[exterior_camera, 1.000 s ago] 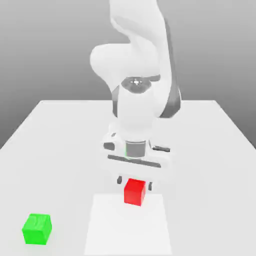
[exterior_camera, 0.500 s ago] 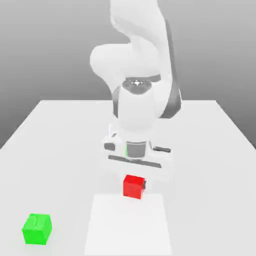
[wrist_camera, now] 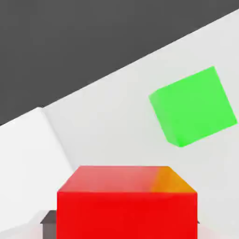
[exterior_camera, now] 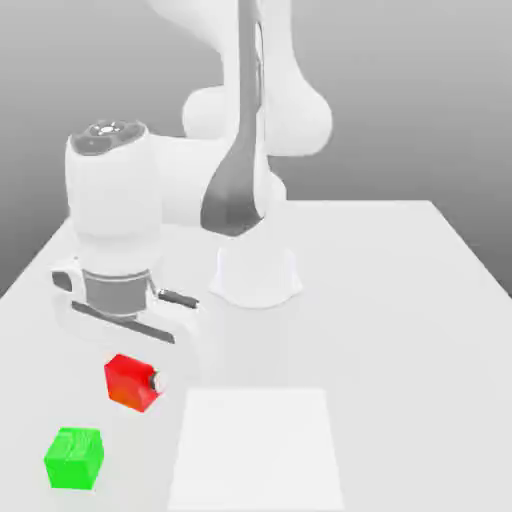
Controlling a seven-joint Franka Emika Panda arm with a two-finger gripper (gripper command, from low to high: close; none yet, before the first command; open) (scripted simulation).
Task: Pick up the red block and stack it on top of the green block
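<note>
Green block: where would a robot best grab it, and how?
Probably by two opposite upright sides, coming straight down from above: the green block is a cube sitting flat on the table, its top uncovered. The gripper already holds the red block, so it would need freeing first.

Red block [exterior_camera: 130, 383] bright red w/ orange tinge; in hand view, top edge face paler red going orange at one end. Green block [exterior_camera: 74, 459] vivid green, lighter streaks on top. Arm [exterior_camera: 118, 210] white w/ dk grey bits, tabletop [exterior_camera: 370, 330] v. pale grey, panel [exterior_camera: 257, 450] plain white.
</note>
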